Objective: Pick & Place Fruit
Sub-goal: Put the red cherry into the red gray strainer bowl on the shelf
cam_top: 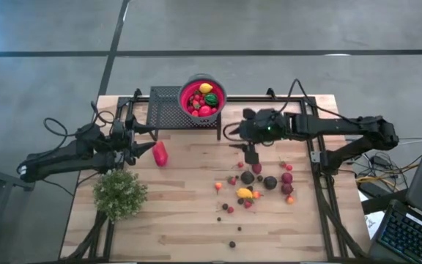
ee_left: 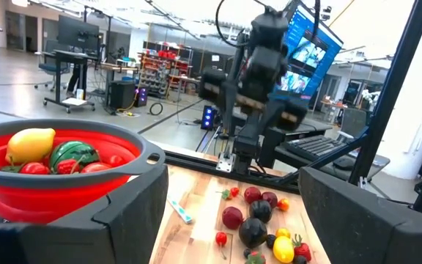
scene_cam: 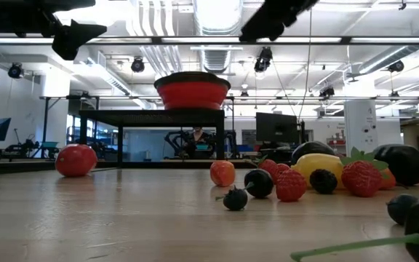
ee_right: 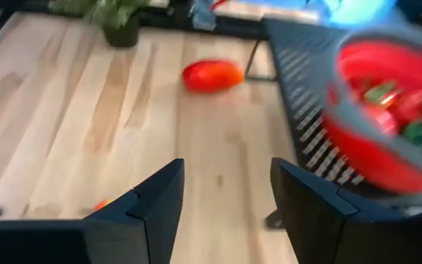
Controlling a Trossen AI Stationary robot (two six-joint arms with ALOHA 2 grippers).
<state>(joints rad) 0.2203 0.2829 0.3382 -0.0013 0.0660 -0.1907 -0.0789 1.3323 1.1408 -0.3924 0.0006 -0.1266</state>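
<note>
Here, right gripper (cam_top: 250, 157) over the table's middle, fingers spread and holding nothing, scattered fruit (cam_top: 258, 183) just nearside of it, more fruit in the red bowl (cam_top: 202, 96) on the far rack, left gripper (cam_top: 146, 149) spread empty beside a large red piece (cam_top: 160, 154).

Red bowl (cam_top: 202, 96), red, yellow, green, seemingly maroon fruit (cam_top: 258, 183).
</note>
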